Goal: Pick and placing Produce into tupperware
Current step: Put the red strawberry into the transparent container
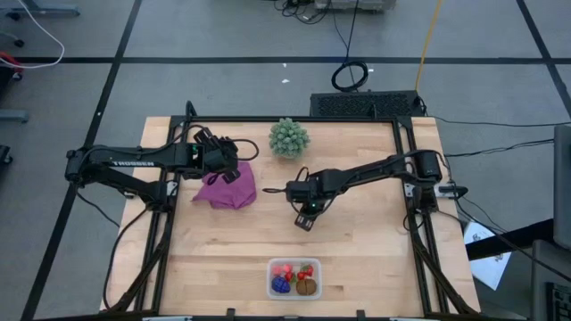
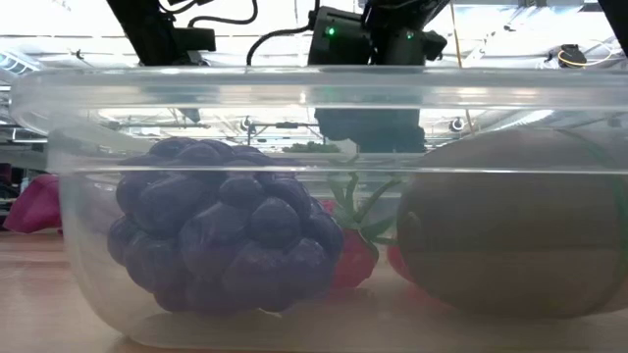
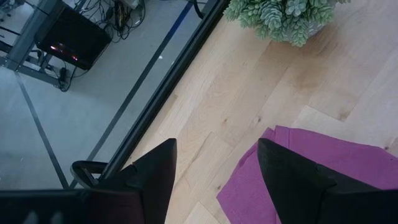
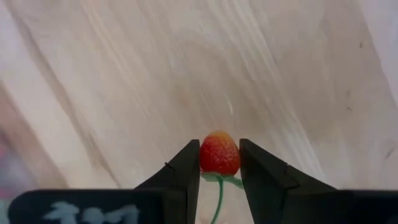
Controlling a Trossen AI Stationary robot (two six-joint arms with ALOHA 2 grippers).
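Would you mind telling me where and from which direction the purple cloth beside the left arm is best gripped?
Probably at the raised, bunched fold of the purple cloth, coming straight down from above. It lies crumpled on the wooden table, so flat edges give little to pinch, while a ridge fits between two fingers. The left gripper hangs open near the cloth's edge.

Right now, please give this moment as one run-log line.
right gripper: shut on strawberry, above table middle | left gripper: open, over purple cloth | tupperware: holds grapes, kiwi, berries
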